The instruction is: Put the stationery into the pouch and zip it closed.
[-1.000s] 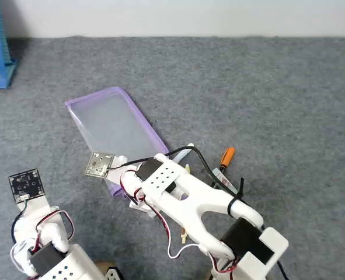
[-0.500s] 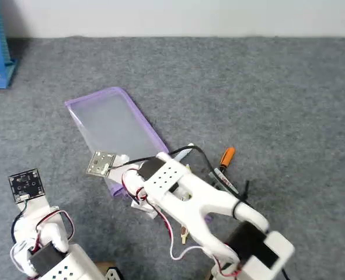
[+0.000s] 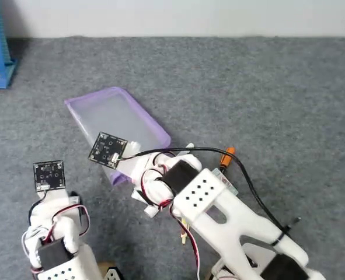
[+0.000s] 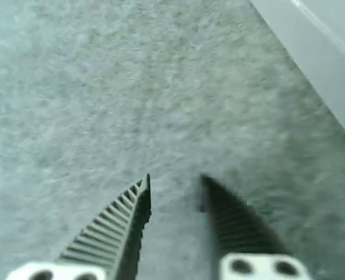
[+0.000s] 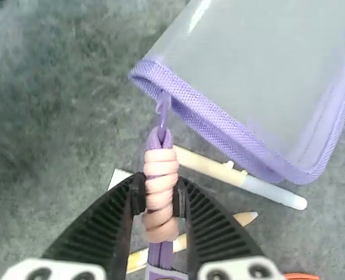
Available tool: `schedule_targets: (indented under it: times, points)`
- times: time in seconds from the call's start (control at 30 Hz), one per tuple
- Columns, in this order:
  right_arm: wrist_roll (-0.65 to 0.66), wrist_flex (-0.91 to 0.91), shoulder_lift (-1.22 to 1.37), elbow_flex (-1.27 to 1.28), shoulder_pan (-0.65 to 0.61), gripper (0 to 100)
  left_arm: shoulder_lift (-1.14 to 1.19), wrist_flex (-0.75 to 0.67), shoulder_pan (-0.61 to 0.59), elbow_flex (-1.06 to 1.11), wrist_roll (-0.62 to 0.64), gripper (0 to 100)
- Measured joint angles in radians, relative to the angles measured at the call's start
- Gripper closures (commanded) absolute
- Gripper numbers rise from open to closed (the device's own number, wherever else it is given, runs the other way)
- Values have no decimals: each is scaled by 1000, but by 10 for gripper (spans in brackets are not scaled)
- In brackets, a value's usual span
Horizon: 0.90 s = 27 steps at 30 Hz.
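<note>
Right gripper (image 5: 159,185): jaws clamped on the pink-wrapped zip pull (image 5: 159,170), which hangs off one corner of the pouch (image 5: 265,76), a clear pouch with purple trim. The pull runs straight from the jaws to that corner and looks taut. Whether the zip is open or shut here cannot be told. Stationery is not yet inside: the white pen (image 5: 242,181) lies against the pouch's edge beside the held corner, the pencil (image 5: 244,219) just beyond the pen, and the orange marker (image 3: 227,156) near the same side of the pouch. Left gripper (image 4: 173,186): jaws parted, holding nothing, over bare grey mat (image 3: 265,87) and well apart from the pouch. Judgement: the step in hand is working the zip. Nothing pins the pouch, so a pull will likely drag it rather than run the slider. Keep the pull in line with the zip track and low to the mat, go slowly, and bring the left gripper to press on the pouch's far end first.
</note>
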Motion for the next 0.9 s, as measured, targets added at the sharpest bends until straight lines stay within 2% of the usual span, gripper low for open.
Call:
schedule_targets:
  times: [0.17, 0.47, 0.73, 0.9]
  points:
    - [-21, -18, -9, 0, 0, 989, 0, 14, 77, -58, 97, 698]
    - [-25, -20, -9, 0, 0, 989, 0, 17, 351, -71, 189, 698]
    - [-25, -20, -18, 0, 0, 989, 0, -63, 379, -66, 247, 698]
    - [-25, 12, -112, 0, 3, 989, 0, -130, 381, -23, 255, 699]
